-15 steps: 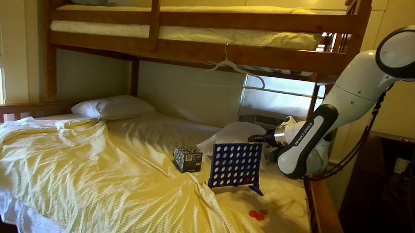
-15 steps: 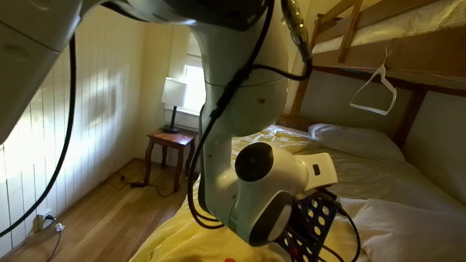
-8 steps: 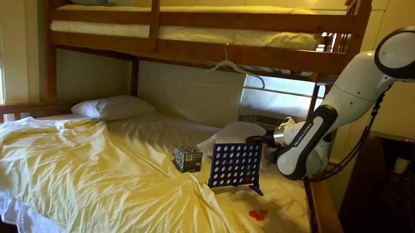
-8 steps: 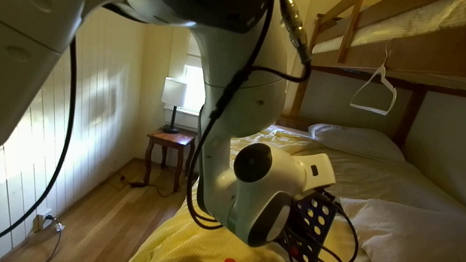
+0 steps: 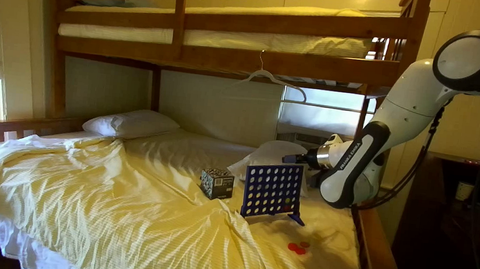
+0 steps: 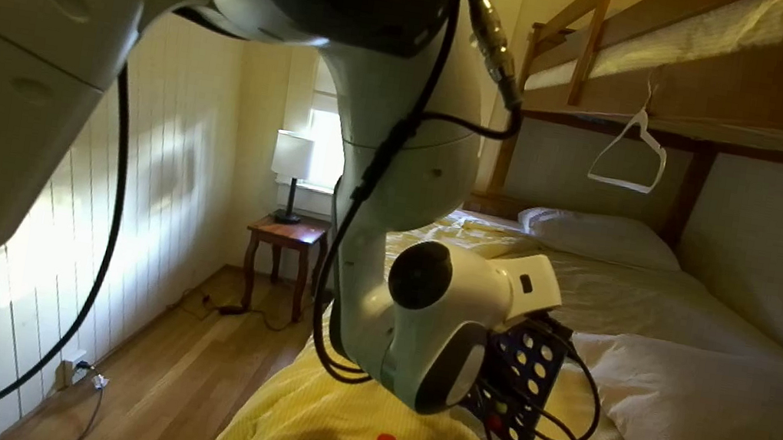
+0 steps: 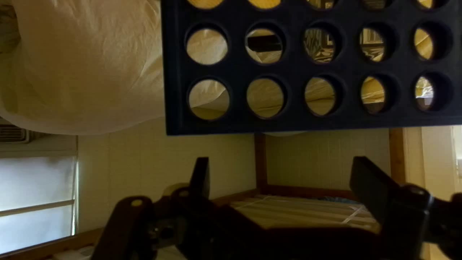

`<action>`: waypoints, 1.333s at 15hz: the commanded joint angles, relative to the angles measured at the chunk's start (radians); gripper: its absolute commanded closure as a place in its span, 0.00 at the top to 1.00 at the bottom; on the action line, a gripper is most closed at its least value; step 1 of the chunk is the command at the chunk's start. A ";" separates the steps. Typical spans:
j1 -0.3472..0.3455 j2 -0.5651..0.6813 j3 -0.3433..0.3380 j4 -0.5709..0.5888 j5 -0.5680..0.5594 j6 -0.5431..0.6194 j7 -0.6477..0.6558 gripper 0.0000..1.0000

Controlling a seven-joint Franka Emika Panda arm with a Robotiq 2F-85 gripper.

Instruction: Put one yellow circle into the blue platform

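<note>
The blue platform (image 5: 270, 186) stands upright on the bed (image 5: 147, 214), and a yellow circle (image 5: 288, 200) sits inside it, in the slot directly above a red circle (image 5: 287, 208). The gripper (image 7: 281, 175), its jaws spread wide, hangs higher than the platform's top edge, near one end. Loose red circles (image 5: 300, 251) lie near the platform, a dark patterned box (image 5: 217, 184) beside it

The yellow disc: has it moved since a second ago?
Yes, down: the yellow disc sits low in the dark-blue Connect Four grid, just above a red disc; a second ago, yellow showed at the grid's top edge.
</note>
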 commanded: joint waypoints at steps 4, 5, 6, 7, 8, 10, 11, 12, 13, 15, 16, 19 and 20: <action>-0.008 -0.017 0.002 -0.022 -0.012 0.081 0.045 1.00; -0.009 -0.023 0.001 -0.028 -0.011 0.085 0.047 1.00; -0.012 -0.031 -0.001 -0.035 -0.016 0.085 0.050 1.00; -0.015 -0.037 -0.002 -0.040 -0.018 0.090 0.055 1.00; -0.018 -0.045 -0.004 -0.045 -0.018 0.091 0.059 1.00; -0.024 -0.063 -0.006 -0.058 -0.022 0.086 0.072 1.00; -0.027 -0.076 -0.008 -0.068 -0.023 0.080 0.075 1.00; -0.031 -0.087 -0.009 -0.076 -0.029 0.076 0.080 1.00; -0.034 -0.102 -0.009 -0.089 -0.039 0.066 0.087 1.00; -0.043 -0.141 -0.012 -0.121 -0.072 0.030 0.098 1.00; -0.044 -0.160 -0.015 -0.138 -0.080 0.008 0.097 1.00; -0.054 -0.223 -0.023 -0.182 -0.123 -0.104 0.104 1.00; -0.056 -0.242 -0.026 -0.194 -0.135 -0.147 0.103 1.00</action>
